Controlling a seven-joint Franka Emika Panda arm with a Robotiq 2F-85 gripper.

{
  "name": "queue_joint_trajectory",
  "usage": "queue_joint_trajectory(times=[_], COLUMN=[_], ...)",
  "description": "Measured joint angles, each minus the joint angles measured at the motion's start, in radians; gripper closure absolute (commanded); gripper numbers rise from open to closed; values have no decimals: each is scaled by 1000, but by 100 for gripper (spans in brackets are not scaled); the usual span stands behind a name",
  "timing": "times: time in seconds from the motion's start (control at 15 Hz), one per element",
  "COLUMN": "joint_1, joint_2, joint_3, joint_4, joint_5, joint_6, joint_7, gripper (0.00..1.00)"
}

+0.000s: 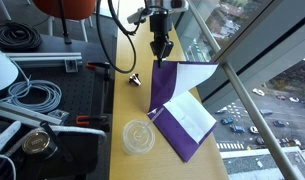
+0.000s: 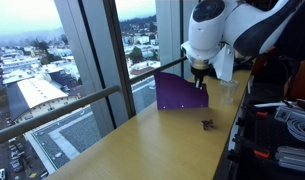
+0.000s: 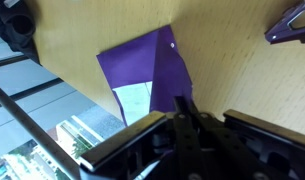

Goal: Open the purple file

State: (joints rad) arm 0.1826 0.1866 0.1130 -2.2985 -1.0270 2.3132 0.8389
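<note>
In an exterior view from above, the file [image 1: 175,85] lies right of centre on the surface [image 1: 127,110], close to the window edge. My jaws come down from the top of the frame and meet the upper corner of its front cover. That cover stands up off the back leaf, and white paper [image 1: 190,118] shows underneath, so I judge the file partly open. A clear cup [image 1: 139,136] sits at lower centre, just beside the file but not touching it. A small clip [image 1: 138,79] lies to the left, out of the way.

In the low exterior view, the cover [image 2: 179,93] is near upright at centre frame, hanging from the jaws above it. It stands like that because I hold its free edge while the spine rests on the surface [image 2: 152,145]. The clip [image 2: 207,124] is at lower right, apart from the file.

In the wrist view, the file [image 3: 147,65] fills the centre, with the paper [image 3: 135,100] showing at its lower left. The jaws come in from the bottom edge, pinched together on the cover's edge; I read that as closed on the cover. The clip [image 3: 289,25] is at upper right. To finish, I would need to carry the cover over past upright and then let go, or it may fall shut.
</note>
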Motion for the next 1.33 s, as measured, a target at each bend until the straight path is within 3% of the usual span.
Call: queue_joint_trajectory(times=[1.33], joint_1=[55], joint_2=[85], joint_3=[30], joint_4=[102], joint_5=[100], joint_6=[-56], joint_7=[175], gripper=[100])
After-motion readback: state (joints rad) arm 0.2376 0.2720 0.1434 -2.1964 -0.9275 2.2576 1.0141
